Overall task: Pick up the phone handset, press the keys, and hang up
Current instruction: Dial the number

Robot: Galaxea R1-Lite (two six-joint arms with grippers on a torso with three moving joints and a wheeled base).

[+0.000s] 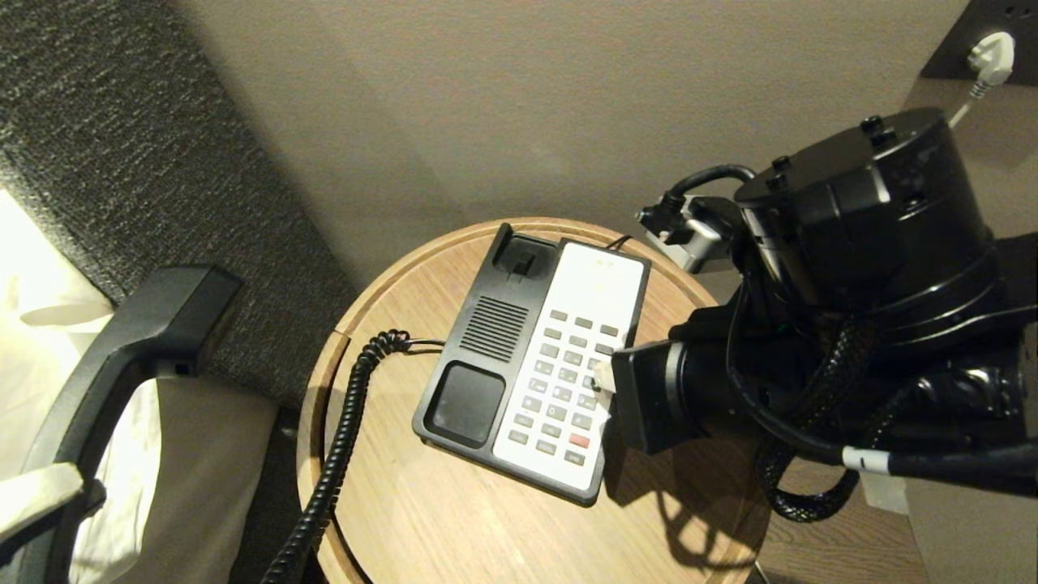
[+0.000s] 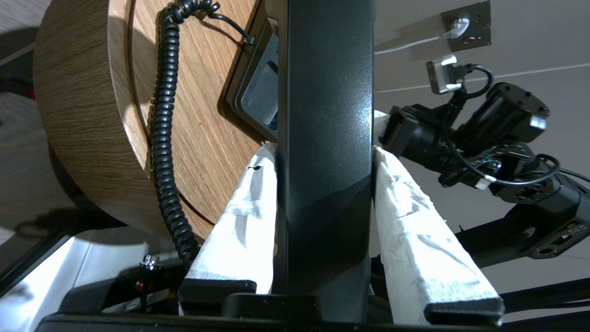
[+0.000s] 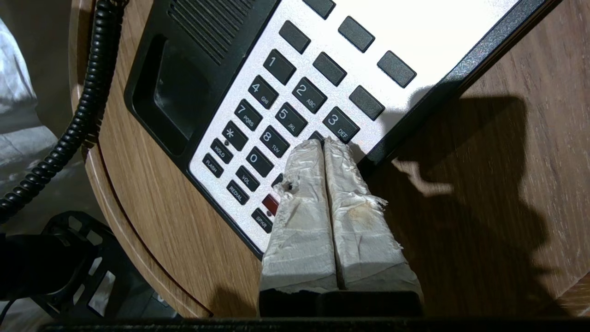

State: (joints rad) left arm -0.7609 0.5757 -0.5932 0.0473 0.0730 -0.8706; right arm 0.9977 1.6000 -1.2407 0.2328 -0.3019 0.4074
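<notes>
The left gripper (image 2: 325,152) holds the phone handset (image 2: 325,115) off to the robot's left, away from the round wooden table (image 1: 422,519); its two white-wrapped fingers (image 2: 239,216) are closed on the middle of the black handle, one on each side. In the head view the phone handset (image 1: 122,357) hangs beside the table, over a white cloth surface (image 1: 32,324), and its black coiled cord (image 1: 336,454) runs from the bottom edge of the picture up across the table rim to the phone base (image 1: 486,357).

The phone base lies on the table with its cradle empty – the black hollow and the speaker grille are uncovered. The right gripper (image 3: 325,143) comes in from the robot's right with its jaws pressed together, nothing between them. Its tips rest on the keys (image 3: 276,120), on the key just under the "3" in the right column; the red button (image 1: 578,440) is a few rows lower – partly hidden in the right wrist view.

Behind the table is a beige wall, and at the far right a white plug (image 1: 991,57) sits in a dark socket plate
</notes>
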